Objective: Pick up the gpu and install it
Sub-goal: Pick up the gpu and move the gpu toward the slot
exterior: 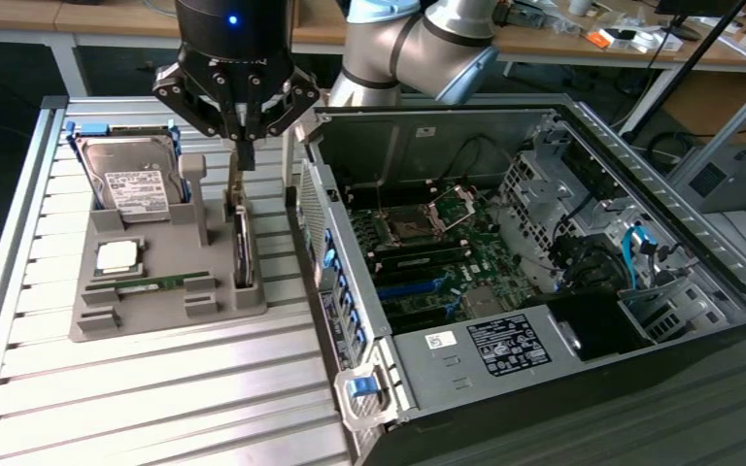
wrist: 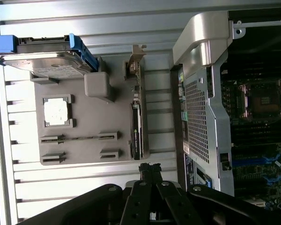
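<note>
Exterior view: a ribbed, silvery metal tabletop [exterior: 152, 408] carries a grey tray [exterior: 152, 316], and wooden desks [exterior: 88, 17] littered with small items line the room behind the tray. The gpu [exterior: 242, 254] stands on edge in the tray's slot nearest the open computer case [exterior: 477, 146], which lies just beside the tray. A hard drive [exterior: 133, 184] leans at the tray's far end. The black hand [exterior: 246, 155] hangs just above the tray, over the gpu, its fingers pressed together and gripping nothing

Wrist view: the hand [wrist: 150, 169] has its fingertips closed and empty, near one end of the gpu [wrist: 136, 133], which sits in the tray [wrist: 84, 126] along the edge facing the case [wrist: 201, 108]. The slatted tabletop [wrist: 84, 18] shines brightly around the tray, and a processor chip [wrist: 56, 112] lies in a tray pocket
</note>
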Motion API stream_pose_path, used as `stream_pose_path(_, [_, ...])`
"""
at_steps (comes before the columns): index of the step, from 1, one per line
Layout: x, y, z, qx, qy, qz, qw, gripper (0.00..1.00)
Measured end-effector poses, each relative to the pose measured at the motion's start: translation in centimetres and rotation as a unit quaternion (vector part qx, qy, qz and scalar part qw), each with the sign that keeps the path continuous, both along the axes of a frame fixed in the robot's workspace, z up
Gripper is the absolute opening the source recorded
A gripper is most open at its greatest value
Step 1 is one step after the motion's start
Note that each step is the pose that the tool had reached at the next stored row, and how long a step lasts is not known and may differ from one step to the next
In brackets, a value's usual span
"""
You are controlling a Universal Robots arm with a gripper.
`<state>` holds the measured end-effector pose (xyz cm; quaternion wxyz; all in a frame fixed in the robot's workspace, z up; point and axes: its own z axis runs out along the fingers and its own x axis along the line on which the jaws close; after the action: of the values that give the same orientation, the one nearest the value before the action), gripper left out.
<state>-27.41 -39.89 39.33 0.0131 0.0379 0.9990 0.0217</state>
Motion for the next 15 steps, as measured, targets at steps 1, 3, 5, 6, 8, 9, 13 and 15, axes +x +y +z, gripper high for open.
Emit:
stream_pose_path(1, [0.00,0.00,0.00,0.0000,0.0000,0.000,1.0000,0.11])
stream_pose_path(3, [0.00,0.00,0.00,0.0000,0.0000,0.000,1.0000,0.11])
stream_pose_path(5, [0.00,0.00,0.00,0.0000,0.0000,0.000,1.0000,0.11])
stream_pose_path(6, [0.00,0.00,0.00,0.0000,0.0000,0.000,1.0000,0.11])
stream_pose_path(8, [0.00,0.00,0.00,0.0000,0.0000,0.000,1.0000,0.11])
stream_pose_path(9, [0.00,0.00,0.00,0.0000,0.0000,0.000,1.0000,0.11])
stream_pose_path(13, [0.00,0.00,0.00,0.0000,0.0000,0.000,1.0000,0.29])
stream_pose_path(15, [0.00,0.00,0.00,0.0000,0.0000,0.000,1.0000,0.42])
